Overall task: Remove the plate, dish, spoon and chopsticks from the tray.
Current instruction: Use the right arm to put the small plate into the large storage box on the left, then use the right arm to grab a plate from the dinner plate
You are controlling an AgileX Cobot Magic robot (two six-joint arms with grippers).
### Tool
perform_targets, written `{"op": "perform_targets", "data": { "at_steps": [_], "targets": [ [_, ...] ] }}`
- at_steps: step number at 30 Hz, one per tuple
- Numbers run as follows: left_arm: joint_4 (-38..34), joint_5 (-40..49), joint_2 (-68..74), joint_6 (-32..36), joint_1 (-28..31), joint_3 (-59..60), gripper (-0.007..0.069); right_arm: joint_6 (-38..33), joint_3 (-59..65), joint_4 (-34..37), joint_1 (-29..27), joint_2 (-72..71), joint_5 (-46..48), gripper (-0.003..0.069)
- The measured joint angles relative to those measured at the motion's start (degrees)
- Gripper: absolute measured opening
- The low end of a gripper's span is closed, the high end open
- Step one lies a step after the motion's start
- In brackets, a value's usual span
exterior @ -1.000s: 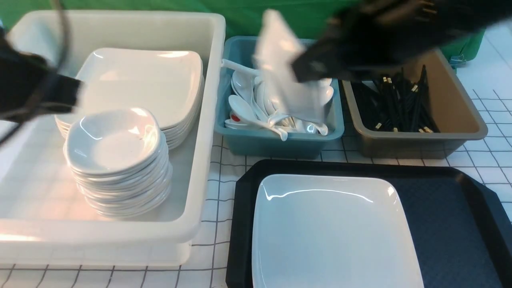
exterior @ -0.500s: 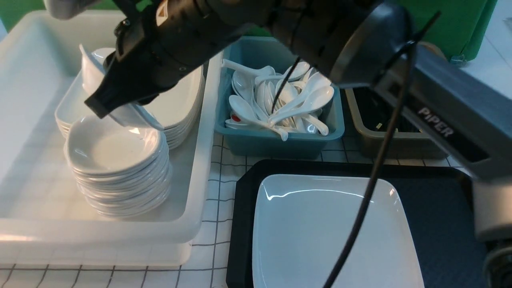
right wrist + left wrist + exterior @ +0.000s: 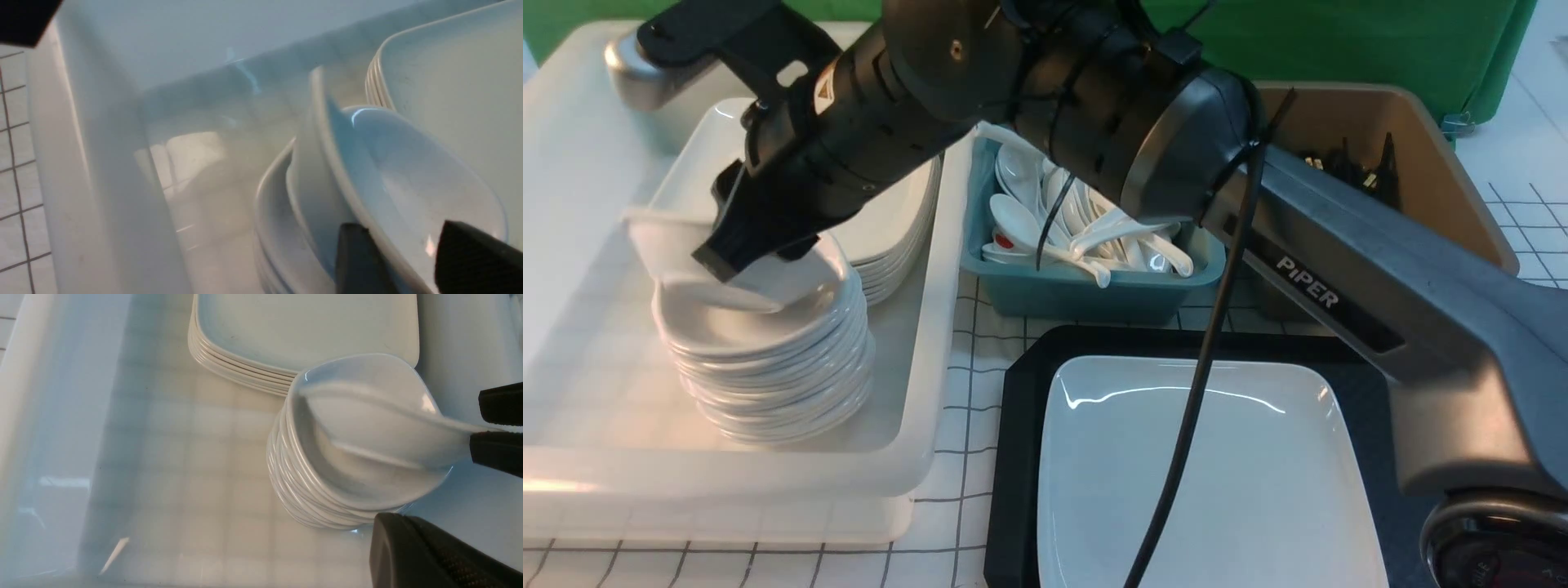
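My right gripper (image 3: 715,261) reaches across into the white tub (image 3: 935,327), over a stack of small dishes (image 3: 768,367). A small white dish (image 3: 674,237) lies tilted on top of that stack, its rim between the gripper's fingers. In the right wrist view the right gripper (image 3: 402,232) is open: one finger touches the dish (image 3: 408,175), the other stands off it. The large square plate (image 3: 1201,474) lies on the black tray (image 3: 1017,457). Spoons (image 3: 1086,233) fill the blue tub and chopsticks (image 3: 1347,171) lie in the brown tub. Both left fingers show, shut together, beside the stack.
A pile of square plates (image 3: 894,216) sits behind the dish stack in the white tub. The blue tub (image 3: 1094,294) and brown tub (image 3: 1445,180) stand behind the tray. My right arm (image 3: 1339,269) crosses over them and hides the tray's right part.
The right arm has swung left from above the blue tub to the white tub with the dish. The dish has come down on the stack and the jaws have parted round its rim.
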Motion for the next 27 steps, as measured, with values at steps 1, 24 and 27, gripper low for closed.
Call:
{"op": "perform_targets", "data": {
  "at_steps": [1, 24, 27],
  "targets": [
    [0.0, 0.0, 0.0, 0.05, 0.0, 0.0, -0.0001, 0.0, -0.1, 0.0, 0.21, 0.0, 0.28, 0.0349],
    [-21.21, -2.61, 0.0, 16.45, -14.09, 0.0, -0.0001, 10.0, 16.97, -11.51, -14.18, -23.97, 14.95, -0.0001],
    [-20.66, -4.46, 0.85, 15.44, -21.53, 0.0, -0.0001, 10.0, 29.79, -11.37, -20.55, -30.91, 15.04, -0.0002]
  ]
}}
